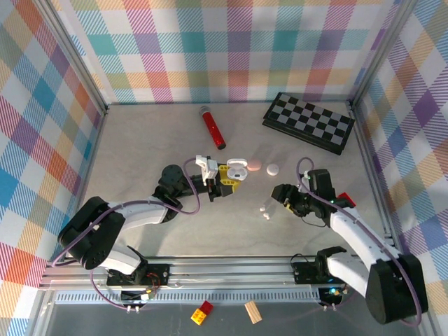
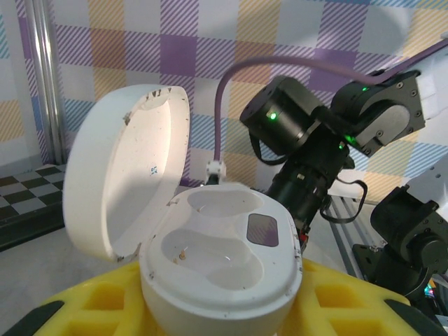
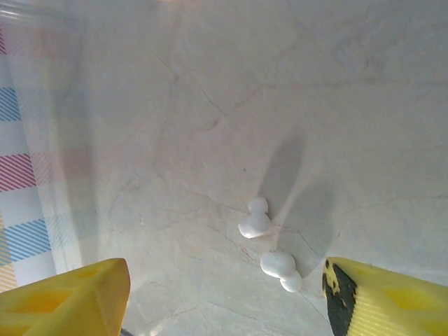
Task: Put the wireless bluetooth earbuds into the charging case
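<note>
Near ledge: a red toy brick (image 1: 203, 313) and a small wooden block (image 1: 252, 312) lie on the grey strip in front of the bench (image 1: 140, 154).
Right pincer: the right pincer (image 3: 227, 280) hangs low over the bench's near right part. Its yellow fingers are spread wide and pinch nothing.
Earbuds: two white earbuds (image 3: 255, 220) lie on the bare bench ahead of that pincer, near each other. The nearer earbud (image 3: 280, 267) sits below and ahead of the right-hand finger.
Left pincer: the left pincer (image 1: 227, 179) is near the bench's middle. Its yellow fingers pinch the base of a white charging case (image 2: 220, 266).
Case: its lid (image 2: 126, 175) is swung up and its two moulded wells face upward.
Beyond: a pink case (image 1: 255, 166) and a white case (image 1: 271, 169) lie side by side, just right of the held one.
Far edge: a red cylinder (image 1: 213, 127) lies near the middle, and a folded chessboard (image 1: 308, 120) sits in the far right corner.
</note>
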